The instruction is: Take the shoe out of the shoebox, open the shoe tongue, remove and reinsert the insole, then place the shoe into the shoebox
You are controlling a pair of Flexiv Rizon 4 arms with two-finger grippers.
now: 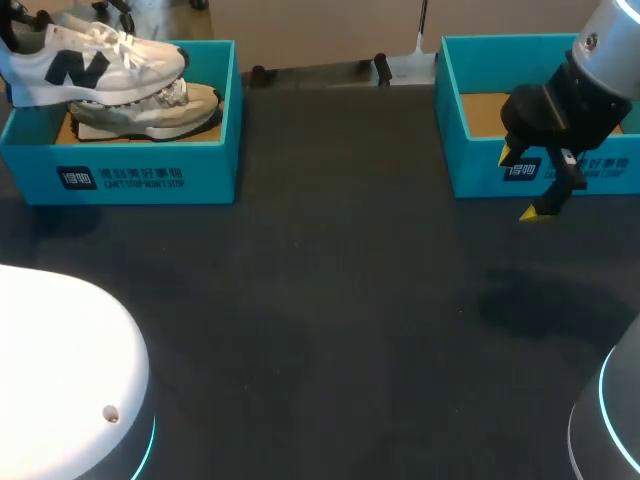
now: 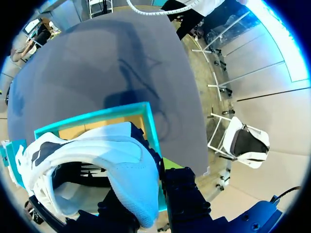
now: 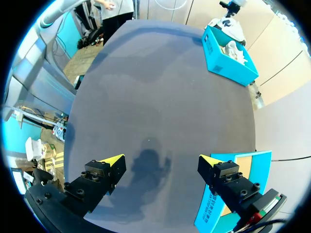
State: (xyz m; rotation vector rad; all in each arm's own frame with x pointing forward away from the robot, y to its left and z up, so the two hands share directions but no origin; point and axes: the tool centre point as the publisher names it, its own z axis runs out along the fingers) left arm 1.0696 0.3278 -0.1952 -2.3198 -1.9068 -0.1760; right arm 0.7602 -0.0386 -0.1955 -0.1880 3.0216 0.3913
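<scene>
The left gripper (image 2: 146, 221) is clamped on a white shoe (image 1: 95, 62), by what looks like the heel end, though its yellow tips are hidden behind the shoe. The shoe hangs tilted just above the teal shoebox (image 1: 150, 175) at the far left of the dark worktop (image 1: 330, 280). A second, greyer shoe (image 1: 150, 110) lies inside that box. The right gripper (image 1: 522, 183) hovers over the front wall of another teal box (image 1: 500, 42) at the far right. Its jaws are spread wide with nothing between them, and the box wall is just beside one finger.
</scene>
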